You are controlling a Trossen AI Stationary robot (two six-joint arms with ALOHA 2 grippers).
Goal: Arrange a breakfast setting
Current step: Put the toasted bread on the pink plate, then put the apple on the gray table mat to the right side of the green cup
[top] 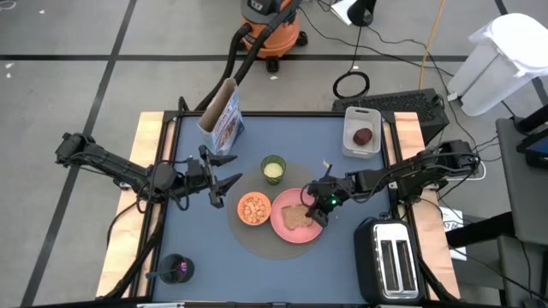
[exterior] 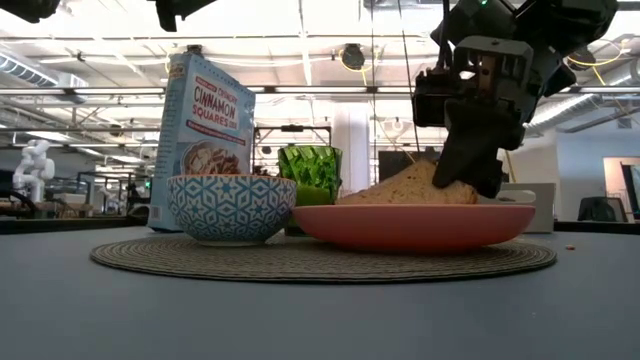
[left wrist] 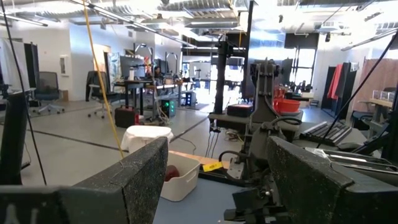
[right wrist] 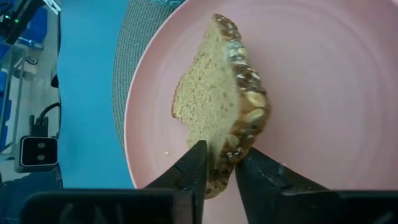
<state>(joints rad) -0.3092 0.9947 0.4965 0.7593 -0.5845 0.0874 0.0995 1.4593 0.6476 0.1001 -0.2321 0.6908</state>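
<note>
A brown toast slice [right wrist: 214, 102] is on the round pink plate [top: 289, 231], which sits on a round woven mat [top: 257, 239]. My right gripper [top: 318, 205] is shut on the toast. On the mat, the small orange bowl [top: 254, 209] stands left of the plate and the green cup [top: 273, 168] stands behind them. The blue cereal box [top: 223, 118] stands upright at the far left. The dark-red fruit [top: 364, 136] lies in a white bin [top: 349, 147]. My left gripper [top: 224, 186] is open and empty, above the table left of the bowl. My right gripper pinches the toast's end nearest the table's right edge [right wrist: 219, 158], one finger on each flat face. The fingers [exterior: 470, 165] slant down from the right. The toast is tilted, its held end raised and its far end [exterior: 365, 195] resting on the plate.
A toaster [top: 394, 261] stands at the near right corner. A dark cup [top: 175, 269] holding something purple stands at the near left. The blue tabletop [top: 205, 248] lies bare around the mat in front.
</note>
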